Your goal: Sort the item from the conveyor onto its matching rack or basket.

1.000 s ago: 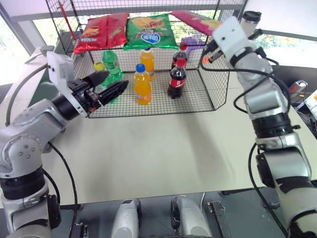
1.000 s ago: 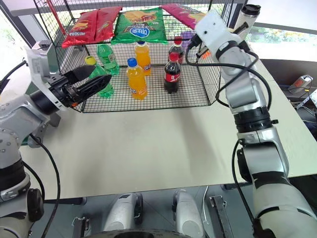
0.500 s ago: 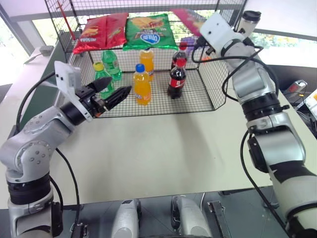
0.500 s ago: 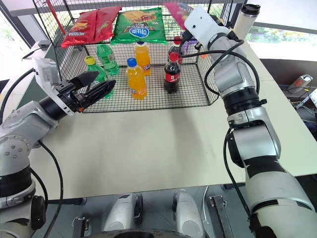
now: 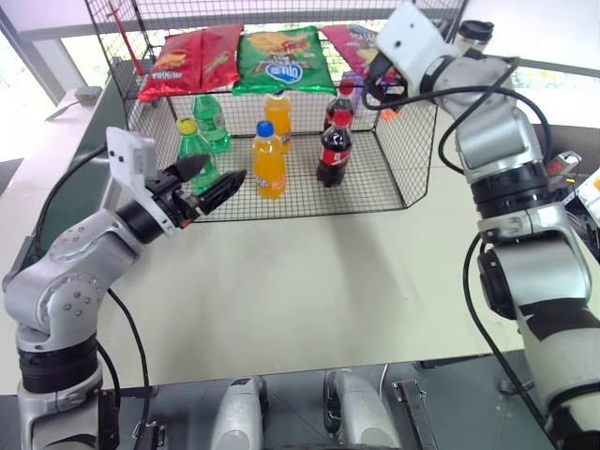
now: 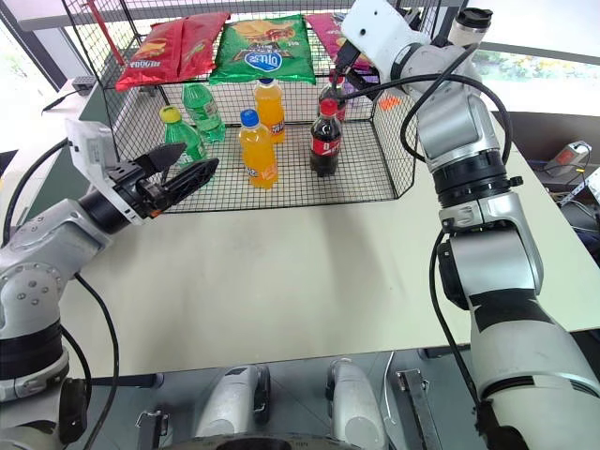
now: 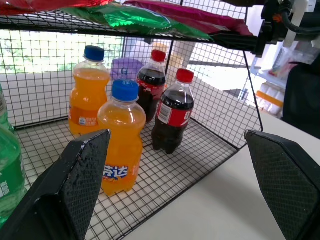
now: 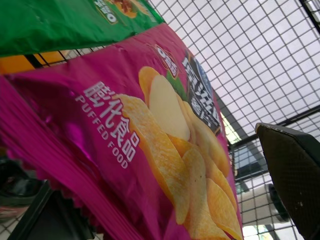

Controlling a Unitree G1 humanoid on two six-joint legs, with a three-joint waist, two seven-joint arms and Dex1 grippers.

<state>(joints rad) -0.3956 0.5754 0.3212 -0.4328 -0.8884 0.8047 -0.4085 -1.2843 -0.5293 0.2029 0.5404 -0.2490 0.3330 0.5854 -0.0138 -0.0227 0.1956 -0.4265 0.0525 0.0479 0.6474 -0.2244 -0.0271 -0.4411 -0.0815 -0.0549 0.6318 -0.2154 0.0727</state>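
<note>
Pink chip bag (image 8: 150,145) lies on rack (image 5: 412,178) shelf, upper right; my right gripper (image 8: 165,200) released, left gripper (image 5: 208,178) spread empty; next I retract.

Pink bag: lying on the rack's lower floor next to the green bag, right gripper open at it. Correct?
Not quite. The pink bag lies on the rack's upper shelf, not the lower floor, which holds the bottles. The left eye view shows it beside the green bag, with the right gripper open at it.
</note>
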